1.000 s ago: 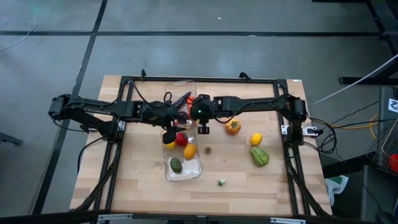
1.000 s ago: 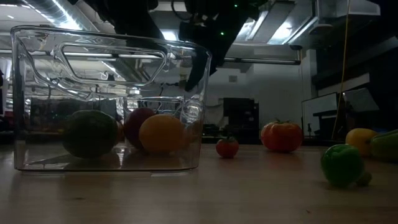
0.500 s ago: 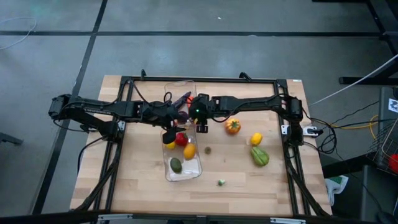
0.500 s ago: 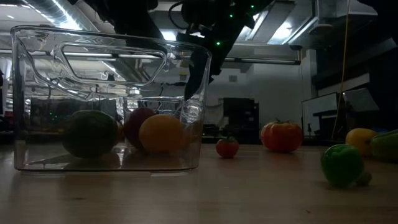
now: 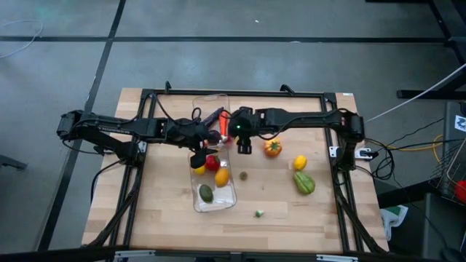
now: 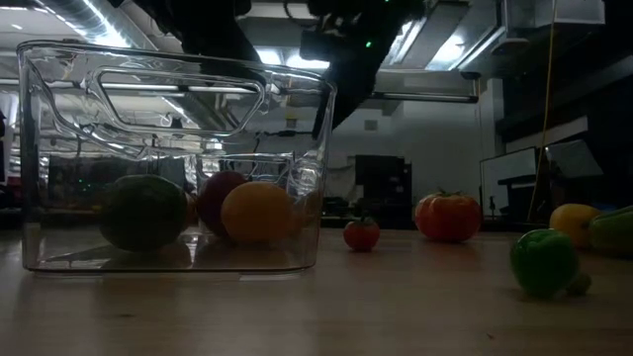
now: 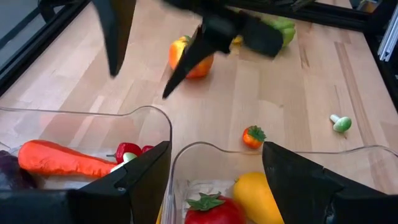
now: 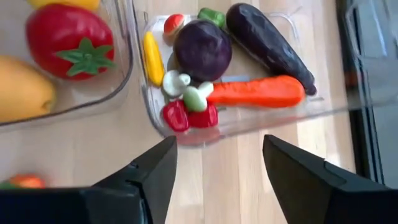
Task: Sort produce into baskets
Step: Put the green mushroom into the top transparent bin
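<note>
Baskets point(image 5: 214, 196) edge-to-edge; bare wood between them and orange pepper point(image 5: 272, 148)

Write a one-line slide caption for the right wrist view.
Open right gripper above a clear bin holding a carrot, aubergine and purple cabbage.

Surfaces: clear glossy plastic on pale matt wood.
Table point(image 5: 277, 196): light wood planks, visible grain, matt. Baskets point(image 8: 249, 124): clear plastic, smooth, bright glints on rims. Carrot point(image 8: 255, 91), aubergine point(image 8: 267, 40) and tomato point(image 8: 68, 37): smooth moulded plastic, slight sheen. Gripper fingers point(image 8: 311, 180): dark, matt.
</note>
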Controlling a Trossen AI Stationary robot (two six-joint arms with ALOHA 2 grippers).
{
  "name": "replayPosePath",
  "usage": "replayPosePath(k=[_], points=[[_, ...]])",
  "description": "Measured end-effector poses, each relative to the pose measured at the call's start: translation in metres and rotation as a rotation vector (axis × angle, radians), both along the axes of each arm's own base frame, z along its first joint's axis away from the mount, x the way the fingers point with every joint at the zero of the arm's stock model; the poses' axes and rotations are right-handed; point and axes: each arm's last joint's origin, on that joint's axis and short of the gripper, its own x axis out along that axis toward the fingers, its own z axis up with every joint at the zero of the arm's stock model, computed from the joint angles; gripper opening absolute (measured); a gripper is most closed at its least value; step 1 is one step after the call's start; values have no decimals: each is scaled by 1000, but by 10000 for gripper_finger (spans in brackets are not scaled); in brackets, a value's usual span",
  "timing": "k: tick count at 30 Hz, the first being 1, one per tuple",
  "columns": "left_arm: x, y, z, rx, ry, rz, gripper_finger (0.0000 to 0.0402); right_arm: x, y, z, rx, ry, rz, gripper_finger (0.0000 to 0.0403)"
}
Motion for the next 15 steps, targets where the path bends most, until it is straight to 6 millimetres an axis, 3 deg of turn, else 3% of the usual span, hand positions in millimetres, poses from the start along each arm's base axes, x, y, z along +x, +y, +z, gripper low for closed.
replayPosePath(k=[6,15], points=[[0,0,0,-4,-1,3,250,-20,31,22,21,38,60,235],[0,0,0,-3,-1,2,250,-40,99,15,164,196,84,234]])
